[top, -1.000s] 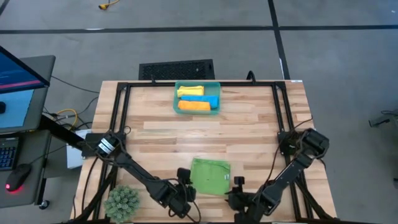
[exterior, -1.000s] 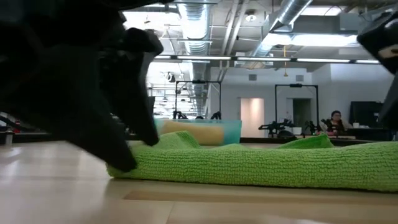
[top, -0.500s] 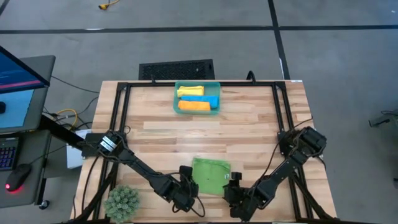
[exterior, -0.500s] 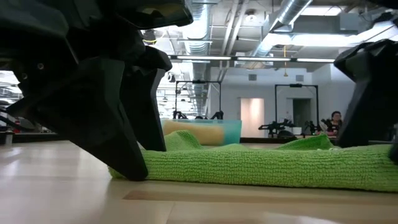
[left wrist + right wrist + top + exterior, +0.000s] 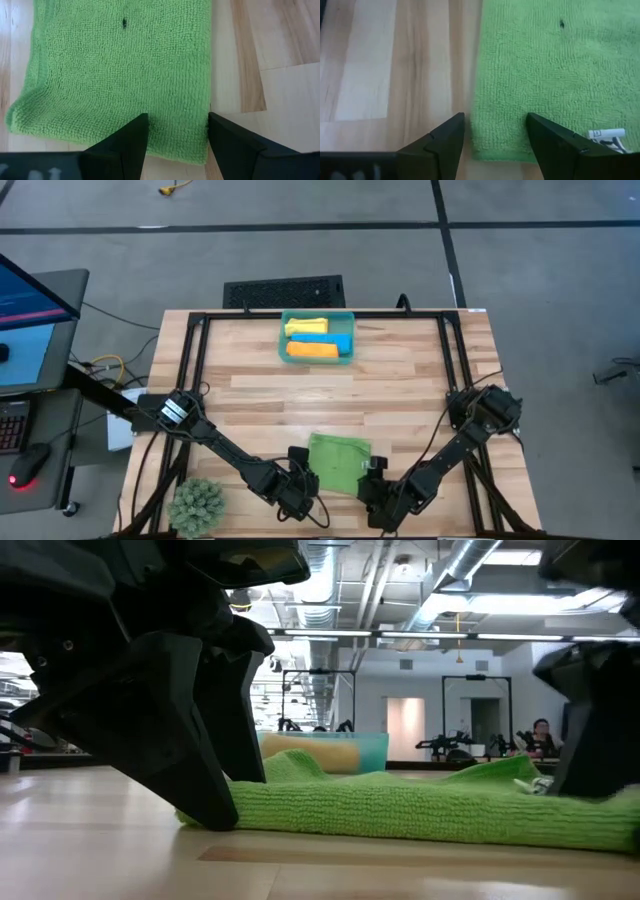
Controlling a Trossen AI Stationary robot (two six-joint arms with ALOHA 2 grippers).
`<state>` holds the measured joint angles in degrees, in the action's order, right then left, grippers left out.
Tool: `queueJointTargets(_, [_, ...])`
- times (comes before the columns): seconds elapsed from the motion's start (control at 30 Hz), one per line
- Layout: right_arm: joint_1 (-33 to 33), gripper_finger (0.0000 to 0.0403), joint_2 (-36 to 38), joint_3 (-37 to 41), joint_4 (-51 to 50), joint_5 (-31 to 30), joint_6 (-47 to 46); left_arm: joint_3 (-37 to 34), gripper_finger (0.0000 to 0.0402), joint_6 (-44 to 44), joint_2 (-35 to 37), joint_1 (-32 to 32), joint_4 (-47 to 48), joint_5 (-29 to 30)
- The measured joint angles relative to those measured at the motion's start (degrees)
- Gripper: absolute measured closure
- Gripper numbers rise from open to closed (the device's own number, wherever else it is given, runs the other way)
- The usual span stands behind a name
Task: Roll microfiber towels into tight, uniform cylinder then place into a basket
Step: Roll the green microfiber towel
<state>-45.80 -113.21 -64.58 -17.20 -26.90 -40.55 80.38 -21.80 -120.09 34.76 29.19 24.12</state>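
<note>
The green towel (image 5: 338, 461) lies flat on the table (image 5: 400, 395), well apart from the basket (image 5: 317, 338), which holds the yellow, blue and orange rolls. The left gripper (image 5: 177, 137) stands at one near corner of the green towel, fingers apart around its edge; the right gripper (image 5: 496, 135) stands at the other near corner, fingers likewise apart.

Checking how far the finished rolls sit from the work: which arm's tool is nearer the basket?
Left, narrowly. The left tool sits at the green towel's left corner, more directly below the basket; the right tool is at the towel's right corner, slightly farther off to the side.
</note>
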Motion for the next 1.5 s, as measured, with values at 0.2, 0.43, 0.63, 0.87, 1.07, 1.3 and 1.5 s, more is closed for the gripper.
queueJointTargets(0.2, [-0.2, 0.0163, -3.83, -0.35, 0.38, -1.61, -1.5, 0.0, 0.0207, -0.05, 0.0, 0.0, 0.0, -0.44])
queueJointTargets(0.43, [-0.49, 0.0174, -3.73, -0.25, 0.34, -1.95, -3.29, 0.0, 0.0207, -0.07, 0.0, -0.04, 0.0, -1.92])
queueJointTargets(0.63, [-0.61, 0.0244, -2.86, -0.09, 0.36, -1.48, -2.96, 0.0, 0.0217, -2.41, 0.08, -0.9, 0.24, -5.54])
queueJointTargets(0.87, [-0.57, 0.0359, -2.81, 0.09, -0.09, -1.85, -2.93, 0.07, 0.03, -4.4, 0.17, -2.27, -0.11, -11.08])
queueJointTargets(1.07, [-0.59, 0.0387, -2.84, -1.14, -0.45, -0.52, -2.96, 0.13, 0.0387, -4.19, 0.34, -2.34, -0.65, -13.55])
queueJointTargets(1.3, [-0.59, 0.0358, -3.3, -5.91, -2.15, 4.65, -2.49, 1.03, 0.0381, -5.89, 1.22, -2.78, 0.44, -23.61])
queueJointTargets(1.5, [-0.63, 0.0389, -3.3, -7.86, -2.49, 8.02, -2.88, 3.6, 0.0385, -6.86, 1.53, -2.74, 0.83, -31.06])
